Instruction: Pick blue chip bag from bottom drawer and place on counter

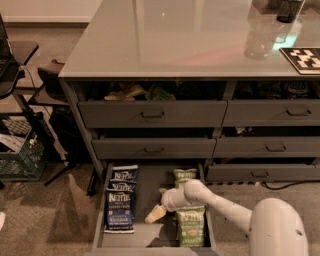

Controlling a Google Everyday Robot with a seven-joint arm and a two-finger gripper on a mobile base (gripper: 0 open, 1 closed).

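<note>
The bottom drawer (150, 238) is pulled out at the lower middle, its grey floor showing. Three dark navy blue chip bags (120, 203) with white Kettle logos lie overlapping in a row along its left side. Light green Kettle bags (190, 225) lie along its right side. My gripper (155, 214) reaches down into the middle of the drawer from the white arm at the lower right. It hangs over the bare floor between the blue and green bags, just right of the blue ones. The glossy light-grey counter (165, 40) tops the cabinet.
Handled grey drawers (152, 114) sit above, the top ones ajar with snacks inside. A clear bottle (260, 37), a dark cup (289, 10) and a checkered tag (305, 57) stand on the counter's right. A green crate (20, 150) and chair legs stand at the left.
</note>
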